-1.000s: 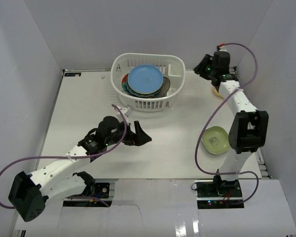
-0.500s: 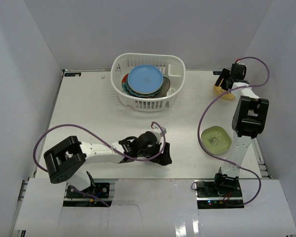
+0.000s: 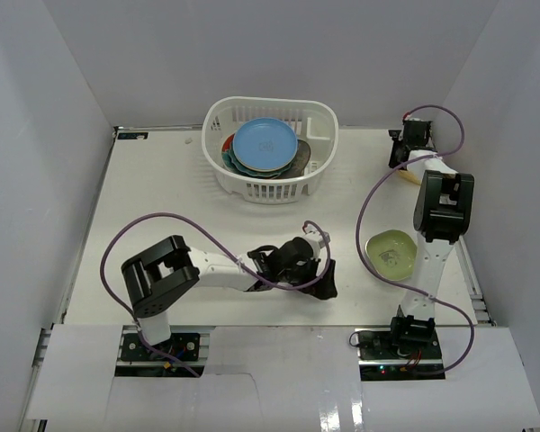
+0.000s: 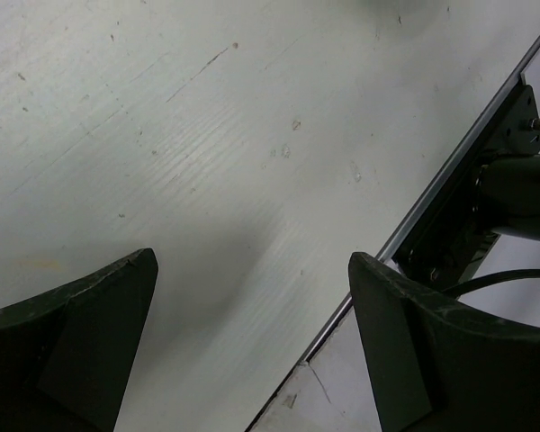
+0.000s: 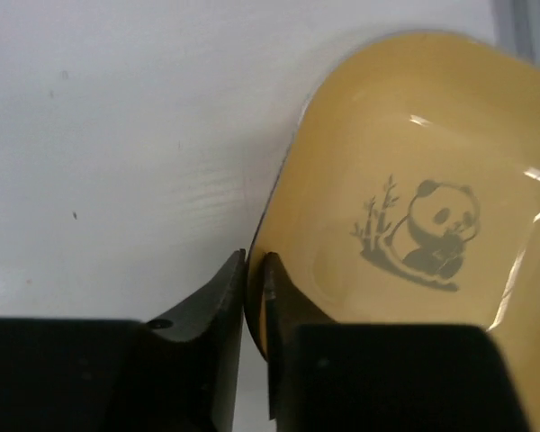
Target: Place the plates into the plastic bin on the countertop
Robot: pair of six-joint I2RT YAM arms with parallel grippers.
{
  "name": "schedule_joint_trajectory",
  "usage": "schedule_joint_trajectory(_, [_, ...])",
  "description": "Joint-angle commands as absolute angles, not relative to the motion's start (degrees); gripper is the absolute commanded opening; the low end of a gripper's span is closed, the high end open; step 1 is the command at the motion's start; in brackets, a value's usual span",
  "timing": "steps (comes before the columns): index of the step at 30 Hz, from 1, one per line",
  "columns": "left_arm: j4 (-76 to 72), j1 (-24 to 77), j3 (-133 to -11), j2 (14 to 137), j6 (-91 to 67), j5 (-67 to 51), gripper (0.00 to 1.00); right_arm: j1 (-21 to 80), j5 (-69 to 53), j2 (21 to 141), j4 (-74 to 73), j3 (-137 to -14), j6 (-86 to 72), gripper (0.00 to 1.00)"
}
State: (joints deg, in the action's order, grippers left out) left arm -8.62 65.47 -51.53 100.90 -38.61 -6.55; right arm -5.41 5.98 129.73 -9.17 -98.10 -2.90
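Right wrist view: right gripper [image 5: 255, 268] pinched narrow on the left rim of the yellow plate [image 5: 414, 162]. The plate appears to rest hollow-up on the countertop [image 5: 117, 126], in the far right corner, well apart from the plastic bin [image 3: 213, 126].

Step, by my reckoning: grasp made, lift not yet. Next calls for a clean raise, then a carry left to the bin.

Plate is squarish, with no real long axis; panda print's head points away from the fingers.

Left gripper [image 4: 252, 261] gapes wide, holding nothing, low by the near edge. Green plate [image 3: 391, 252] waits near the right arm.
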Motion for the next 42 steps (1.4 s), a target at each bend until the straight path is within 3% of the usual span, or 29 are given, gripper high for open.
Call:
schedule_joint_trajectory(1, [-8.35,65.92,-54.05,101.25,-37.88,-5.37,0.98,-4.22,9.05,127.01,-6.95,-97.57,-2.54,0.10])
schedule_joint_trajectory(11, [-11.25,65.92,-66.17,109.33,-42.17,-1.68,0.96,-0.09,3.87,99.45,6.59,-75.87,-15.97,0.08])
schedule_joint_trajectory(17, [-11.95,65.92,-74.17,116.27,-45.79,3.76,0.89,2.11,-2.81,81.87,10.46,-61.27,-23.29,0.08])
schedule_joint_trajectory(23, [-8.53,65.48,-81.99,121.54,-44.47,9.22,0.87,2.37,-5.98,72.61,-2.09,-64.77,-16.71,0.08])
schedule_joint_trajectory(28, [-6.94,64.95,-89.63,127.26,-45.00,10.02,0.82,2.64,-8.07,62.77,-2.02,-60.74,-16.26,0.08])
schedule_joint_trajectory(31, [-4.06,64.95,-93.42,130.86,-44.74,10.54,0.69,2.64,-10.71,60.48,-2.55,-58.80,-16.35,0.08])
schedule_joint_trajectory(32, [-3.70,65.04,-94.56,131.74,-44.56,10.81,0.54,2.72,-11.24,59.16,-2.72,-58.19,-16.35,0.08])
schedule_joint_trajectory(39, [-2.81,64.16,-89.23,127.90,-43.95,14.06,0.01,3.07,-14.76,55.37,-3.78,-59.93,-16.87,0.08])
schedule_joint_trajectory(42, [-3.86,64.16,-82.04,123.24,-42.37,15.29,0.00,4.38,-18.10,56.77,-3.95,-62.83,-16.18,0.08])
